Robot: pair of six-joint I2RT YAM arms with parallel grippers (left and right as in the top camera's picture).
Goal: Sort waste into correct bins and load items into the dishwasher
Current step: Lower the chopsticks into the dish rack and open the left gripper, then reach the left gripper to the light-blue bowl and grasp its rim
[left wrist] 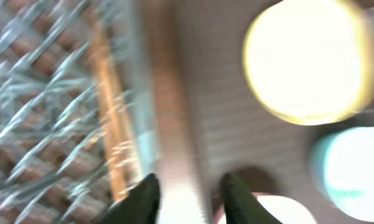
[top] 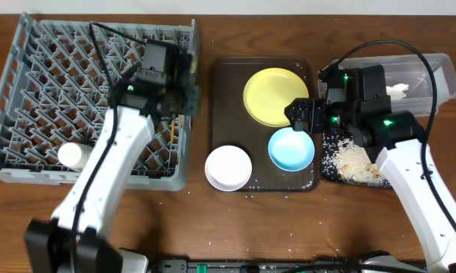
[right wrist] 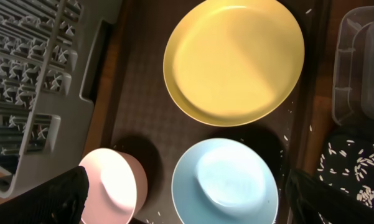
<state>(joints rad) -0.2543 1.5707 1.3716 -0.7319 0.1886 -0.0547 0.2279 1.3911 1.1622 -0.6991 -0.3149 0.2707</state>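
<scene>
The large square grey dish rack (top: pixel 30 91) is moulded plastic, dull and matt. The brown table (top: pixel 288 23) is wood with visible grain and a low sheen. The dark brown rectangular serving tray (right wrist: pixel 143 112) has a fine woven-looking texture, matt. The round yellow plate (right wrist: pixel 233 59) is smooth with a soft satin shine. The light blue bowl (right wrist: pixel 227 180) and pale pink-white bowl (right wrist: pixel 112 186) are smooth and glossier. The clear rectangular tub (top: pixel 440 72) is glinting see-through plastic. The crumpled white napkin (top: pixel 398 91) looks like soft paper. The loose whitish-tan rice scraps (top: pixel 356 161) look rough and grainy.

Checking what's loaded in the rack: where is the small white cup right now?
In the overhead view, the small white cup lies inside the large grey plastic dish rack, near the rack's lower-left corner in the picture.
</scene>
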